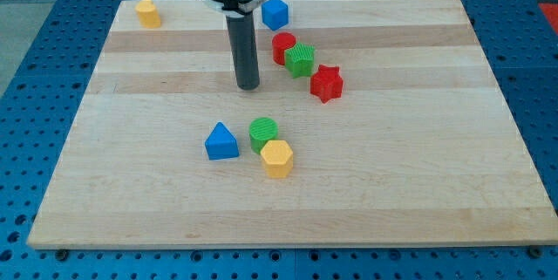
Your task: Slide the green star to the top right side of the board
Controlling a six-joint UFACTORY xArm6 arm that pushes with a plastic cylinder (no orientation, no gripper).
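Wooden board (418, 184) on a blue perforated table (35, 71). My tip (249, 86) on the board, left of a chain of blocks: red cylinder (282, 47), green star (301, 59), red star (327, 84), each touching the next. Blue cube (275, 13) just above them. Yellow block (148, 13) at the top left corner. Lower down, blue triangle (221, 142), green cylinder (263, 133) and yellow hexagon (276, 159) close together.

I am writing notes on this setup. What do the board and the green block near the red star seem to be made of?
The board looks like pale, smooth wood: long grain stripes run across it. The green block, probably the star, seems to be matte plastic, possibly 3D-printed, since fine ridges show on top. My tip rests to its left, not touching.
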